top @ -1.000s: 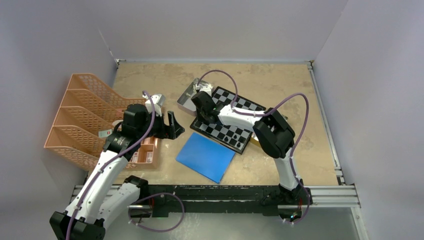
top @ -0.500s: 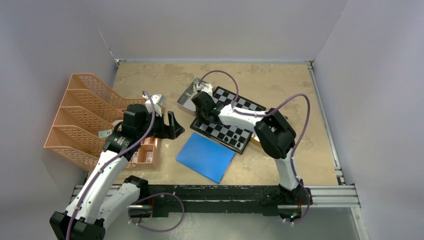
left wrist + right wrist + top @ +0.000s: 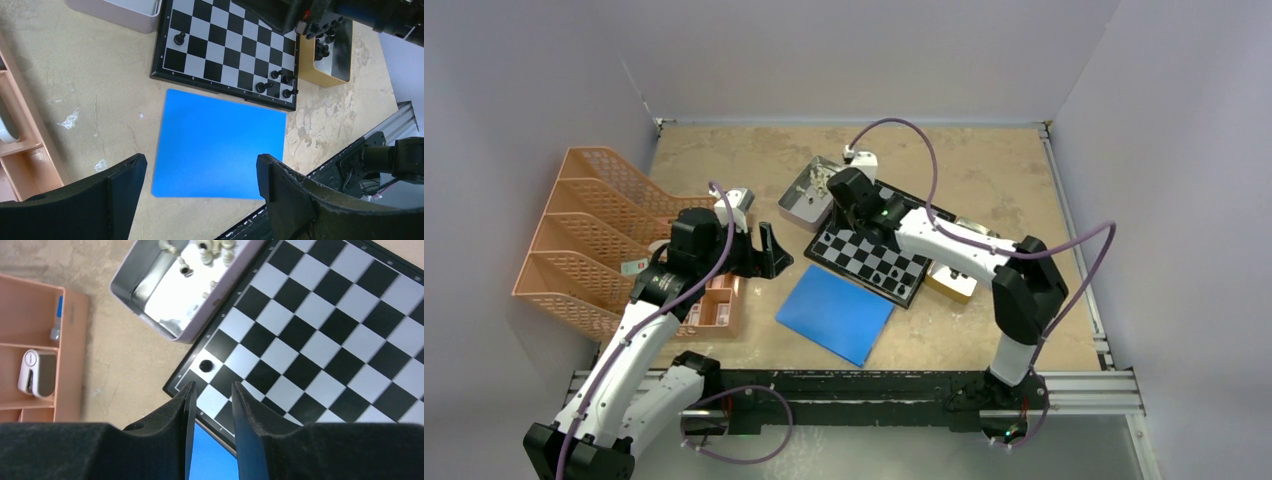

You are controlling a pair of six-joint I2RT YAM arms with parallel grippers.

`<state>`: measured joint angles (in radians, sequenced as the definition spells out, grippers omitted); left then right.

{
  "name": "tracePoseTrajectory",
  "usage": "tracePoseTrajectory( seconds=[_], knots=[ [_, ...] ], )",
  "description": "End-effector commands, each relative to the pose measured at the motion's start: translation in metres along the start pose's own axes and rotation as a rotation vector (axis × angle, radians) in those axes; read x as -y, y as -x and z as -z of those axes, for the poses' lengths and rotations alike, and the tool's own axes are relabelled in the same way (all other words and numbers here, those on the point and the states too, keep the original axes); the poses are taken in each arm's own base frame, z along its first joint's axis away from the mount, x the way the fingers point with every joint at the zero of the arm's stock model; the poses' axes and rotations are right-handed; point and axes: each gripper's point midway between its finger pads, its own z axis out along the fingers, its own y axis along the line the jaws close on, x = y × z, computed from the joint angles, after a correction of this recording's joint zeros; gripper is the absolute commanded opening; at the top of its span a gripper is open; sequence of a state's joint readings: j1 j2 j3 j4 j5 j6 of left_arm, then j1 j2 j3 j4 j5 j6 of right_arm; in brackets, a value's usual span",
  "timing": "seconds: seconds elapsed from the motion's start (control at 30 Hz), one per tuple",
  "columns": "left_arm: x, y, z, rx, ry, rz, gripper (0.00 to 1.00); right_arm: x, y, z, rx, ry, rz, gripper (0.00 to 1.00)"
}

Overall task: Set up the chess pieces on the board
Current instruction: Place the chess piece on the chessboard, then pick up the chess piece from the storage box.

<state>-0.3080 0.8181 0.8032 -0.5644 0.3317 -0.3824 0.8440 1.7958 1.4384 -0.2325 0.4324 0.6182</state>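
White arm links (image 3: pixel 639 338), black joints — purple cables (image 3: pixel 892 121); black end effector fingers (image 3: pixel 300 200).

We see: board (image 3: pixel 220 47) black/silver-white checks, dark border; pieces (image 3: pixel 179 37) on it glossy black; cream pieces (image 3: pixel 206 255), grey tin (image 3: pixel 137 275); sheet (image 3: pixel 217 145) plain blue; tabletop (image 3: pixel 95 85) mottled beige; rack (image 3: pixel 574 230) peach.

Robot lab test cell, not a home or shop; plain pale partition walls (image 3: pixel 874 50) box in a tan worktop (image 3: pixel 984 160) on 3 sides; an extruded alu rail (image 3: pixel 1084 400) runs along the near edge w/ a left arm (image 3: pixel 639 340) and right arm (image 3: pixel 969 250) mounted there, purple cables (image 3: pixel 894 125) looping off them. Odd mix of props on top: chessboard (image 3: pixel 864 250), blue sheet (image 3: pixel 834 312), peach file rack (image 3: pixel 574 230).
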Motion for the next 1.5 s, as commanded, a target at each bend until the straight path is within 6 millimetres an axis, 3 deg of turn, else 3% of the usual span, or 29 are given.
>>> tracePoseTrajectory(
  seconds=[0.0, 0.17, 0.4, 0.7, 1.1, 1.47],
  knots=[
    [0.003, 0.008, 0.002, 0.032, -0.006, -0.013, 0.81, 0.039, 0.001, 0.013, 0.029, -0.125, -0.082, 0.34],
    [0.004, 0.009, 0.003, 0.038, -0.012, -0.017, 0.81, 0.091, 0.002, 0.023, 0.04, -0.214, -0.188, 0.34],
    [0.005, 0.008, 0.003, 0.038, -0.017, -0.018, 0.81, 0.183, 0.001, 0.031, 0.063, -0.375, -0.344, 0.34],
    [0.006, 0.008, 0.004, 0.038, -0.019, -0.018, 0.81, 0.263, -0.005, 0.045, 0.152, -0.568, -0.502, 0.34],
    [0.006, 0.008, 0.004, 0.038, -0.019, -0.019, 0.81, 0.316, -0.036, 0.038, 0.142, -0.743, -0.603, 0.34],
    [0.005, 0.008, 0.003, 0.034, -0.019, -0.018, 0.81, 0.337, -0.054, 0.034, 0.12, -0.807, -0.642, 0.34]
  ],
)
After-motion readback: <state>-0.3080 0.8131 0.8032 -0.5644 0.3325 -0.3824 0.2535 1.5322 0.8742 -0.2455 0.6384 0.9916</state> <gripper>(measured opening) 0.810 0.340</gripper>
